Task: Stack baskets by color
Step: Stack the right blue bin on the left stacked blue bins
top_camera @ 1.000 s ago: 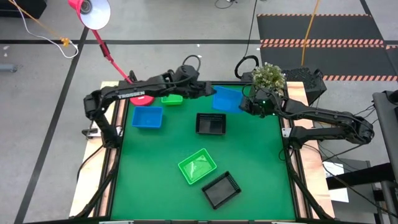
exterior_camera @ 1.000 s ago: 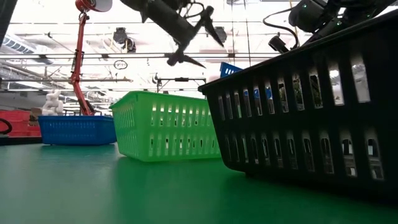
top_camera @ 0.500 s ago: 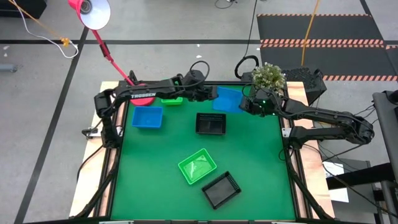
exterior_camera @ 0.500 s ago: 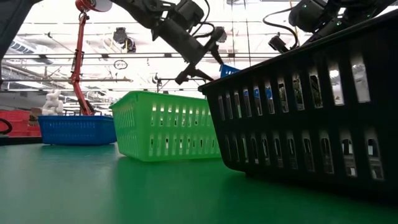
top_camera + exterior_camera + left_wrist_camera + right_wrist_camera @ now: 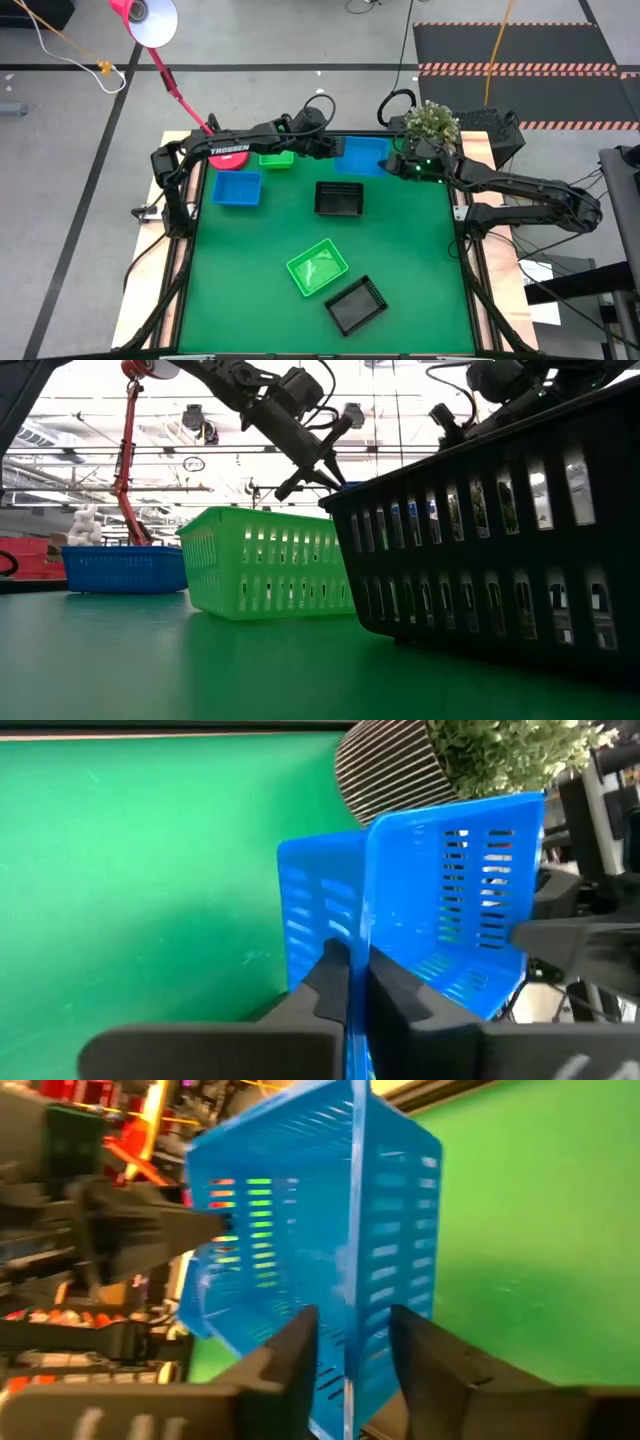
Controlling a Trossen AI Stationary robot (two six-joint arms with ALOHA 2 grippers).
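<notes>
A blue basket (image 5: 362,157) hangs over the far middle of the table between both arms. My left gripper (image 5: 335,152) is shut on the wall that faces the table's left. My right gripper (image 5: 352,1350) is open. Its fingers stand on either side of the opposite wall (image 5: 352,1280), with a gap on each side. A second blue basket (image 5: 237,187), a green one (image 5: 277,158) under my left arm, a black one (image 5: 338,198), another green (image 5: 317,267) and another black (image 5: 355,303) rest on their bottoms on the green table. My left gripper pinches the blue basket's left-facing wall (image 5: 362,935) between its two fingers, one finger inside the basket and one outside. The fingers come from the table's left, slanting down. The basket is lifted clear of the table and tilted.
A pink lamp base (image 5: 228,153) with its red arm stands at the far left. A potted plant (image 5: 432,122) stands at the far right corner, close behind the held basket. The green mat (image 5: 420,270) has bare room on its right side and along the near left.
My left gripper has gone down and toward the table's right, onto the blue basket, and has shut on its wall. The basket's raised corner has sunk almost out of sight behind the black basket in the low view.
</notes>
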